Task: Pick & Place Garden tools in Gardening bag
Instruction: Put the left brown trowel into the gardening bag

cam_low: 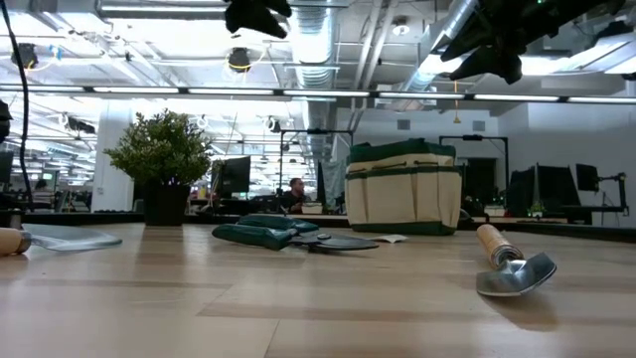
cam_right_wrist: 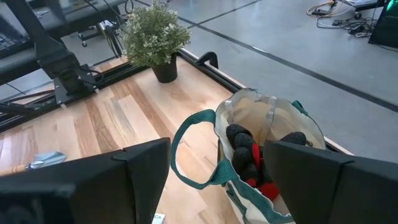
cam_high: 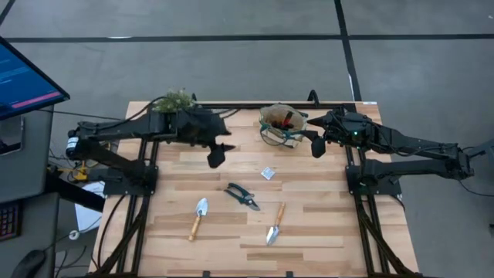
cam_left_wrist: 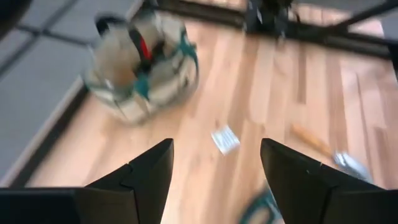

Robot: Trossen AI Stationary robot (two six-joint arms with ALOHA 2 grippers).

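The tan gardening bag (cam_high: 279, 123) with green trim stands at the table's far middle, with a red-and-black item (cam_right_wrist: 254, 163) inside it. The dark-handled shears (cam_high: 241, 195), the silver trowel (cam_high: 199, 216) and the narrow wooden-handled tool (cam_high: 275, 225) lie flat on the near half of the table. My left gripper (cam_high: 217, 155) is open and empty, held high to the bag's left. The bag (cam_left_wrist: 140, 62) shows ahead of it (cam_left_wrist: 214, 146). My right gripper (cam_high: 316, 147) is open and empty, high up beside the bag's right side (cam_right_wrist: 217, 144).
A bushy potted plant (cam_high: 176, 101) stands at the far left. A tiny white packet (cam_high: 268, 173) lies between the bag and the shears. A black frame rail (cam_high: 231, 106) runs along the far edge. Bare wood lies between the tools and the near edge.
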